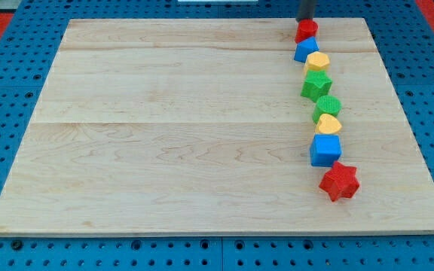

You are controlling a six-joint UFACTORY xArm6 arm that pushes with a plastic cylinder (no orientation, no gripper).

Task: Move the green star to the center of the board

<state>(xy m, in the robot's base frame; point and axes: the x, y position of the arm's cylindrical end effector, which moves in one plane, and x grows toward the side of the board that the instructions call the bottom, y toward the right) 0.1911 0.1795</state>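
While touching the red block (306,30) at the view's top, my tip (306,21) sits well above green star (316,84); star's long axis indiscernible; no pincer fitted.

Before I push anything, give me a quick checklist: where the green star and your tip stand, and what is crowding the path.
1. Green star located, in the column at the view's right: ok.
2. My tip beside the star: not ok; it is at the red block, at the view's top.
3. Star free of neighbours: not ok; yellow block above and green round block below crowd it.
4. Path toward the board centre, view's left: ok.
5. Tip's exact contact with the red block: cannot tell.
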